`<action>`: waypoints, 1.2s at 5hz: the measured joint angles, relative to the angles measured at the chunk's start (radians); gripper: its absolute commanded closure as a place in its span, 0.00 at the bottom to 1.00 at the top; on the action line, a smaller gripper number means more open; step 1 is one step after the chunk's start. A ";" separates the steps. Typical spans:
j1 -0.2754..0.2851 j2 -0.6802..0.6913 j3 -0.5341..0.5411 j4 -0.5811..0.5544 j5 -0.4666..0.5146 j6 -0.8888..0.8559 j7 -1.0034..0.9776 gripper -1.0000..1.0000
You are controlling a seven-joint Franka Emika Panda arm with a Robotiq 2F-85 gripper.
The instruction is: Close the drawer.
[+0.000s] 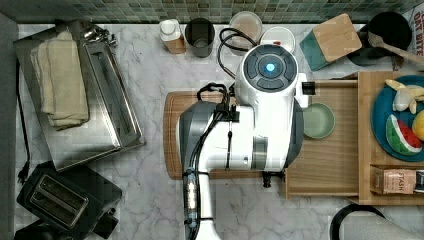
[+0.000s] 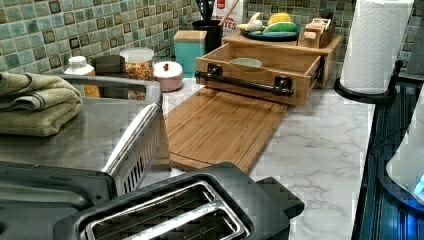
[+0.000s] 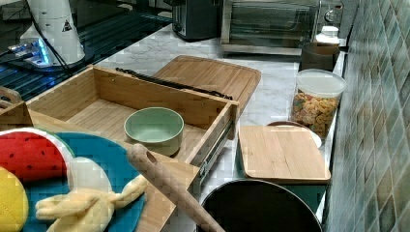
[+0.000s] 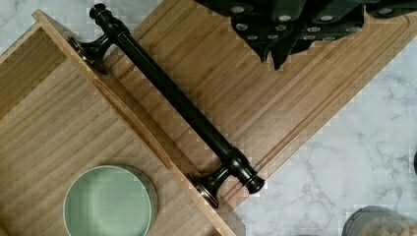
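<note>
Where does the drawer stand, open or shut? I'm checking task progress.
Open. The drawer is pulled out over the cutting board, its inside exposed with a green bowl sitting in it and its side slide rail showing.

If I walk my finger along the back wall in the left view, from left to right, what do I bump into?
White-capped bottle → dark cup → cereal jar → small white lidded dish → teal box with wooden lid → black utensil holder.
</note>
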 measured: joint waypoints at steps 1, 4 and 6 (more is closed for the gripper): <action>-0.001 0.004 0.000 -0.004 0.000 0.000 0.000 1.00; 0.001 0.003 0.011 -0.072 0.000 0.147 -0.254 1.00; 0.000 0.010 0.050 -0.138 -0.007 0.241 -0.322 1.00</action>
